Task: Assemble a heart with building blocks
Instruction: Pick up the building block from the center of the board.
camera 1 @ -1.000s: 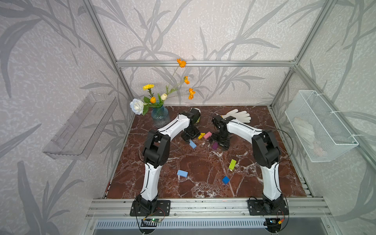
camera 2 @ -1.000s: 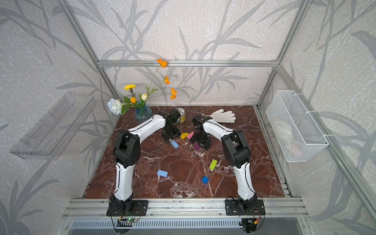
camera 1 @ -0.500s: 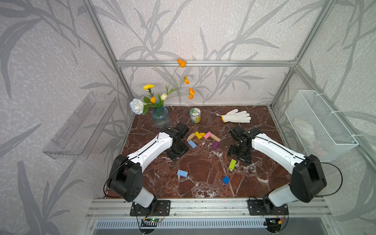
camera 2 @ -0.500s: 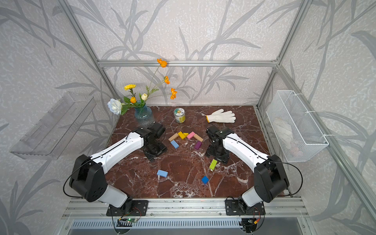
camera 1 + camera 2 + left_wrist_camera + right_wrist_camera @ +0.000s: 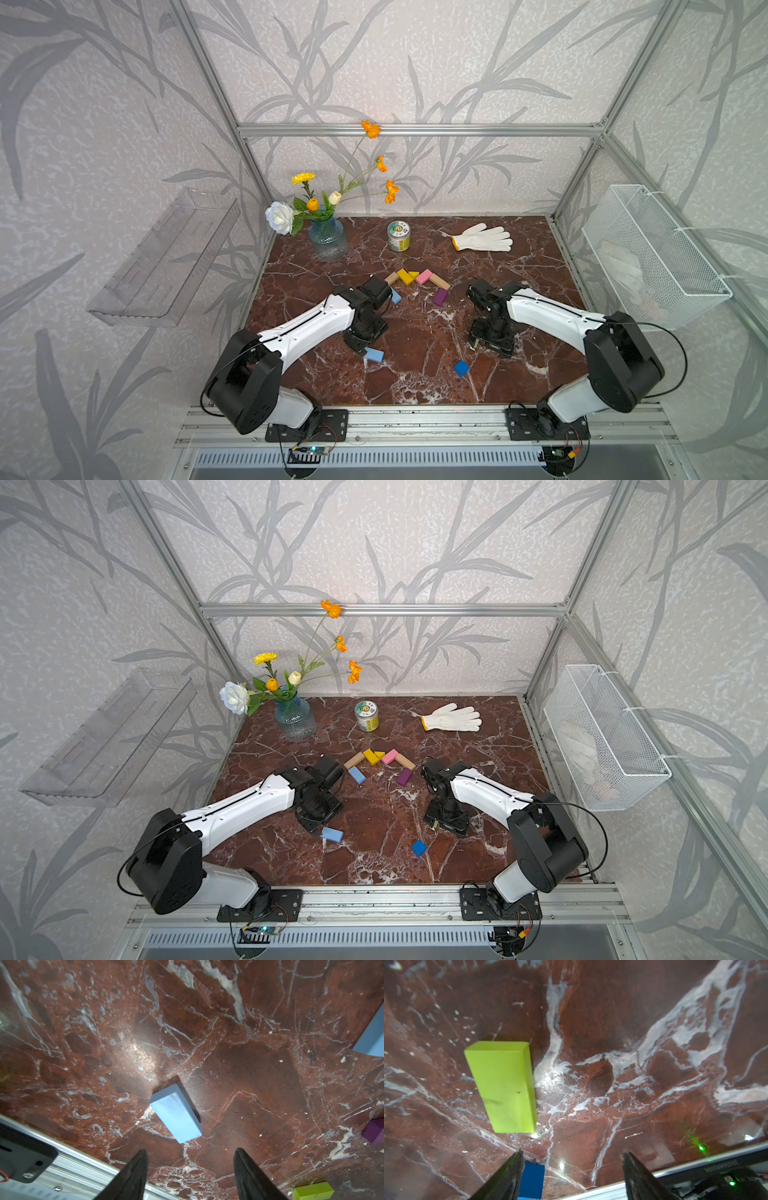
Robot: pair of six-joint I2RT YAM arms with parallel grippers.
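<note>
Three blocks lay loose on the near half of the table (image 5: 415,324), well apart from the part-built heart (image 5: 424,276), whose seven pieces sat further back with the lower tip open.

The left gripper (image 5: 190,1151) stood about half open and held nothing. The light blue block (image 5: 176,1113) lay flat just ahead of its fingertips, close to centred on the gap. Its long axis ran away from the gripper at a moderate slant, so the fingers would close across the short width only after a small wrist turn. In a top view this block (image 5: 373,354) sat just beside that gripper, on the near side, and the left arm was clearly the nearer one.

The right gripper (image 5: 573,1153) was also open and empty. The lime block (image 5: 502,1086) lay flat ahead of it but off to one finger's side, not between the two. Its long axis likewise pointed away at a slight tilt, so I judged a sideways shift was needed before any descent. The dark blue block (image 5: 532,1178) lay partly hidden behind that same finger, nearer the right arm than the left.
</note>
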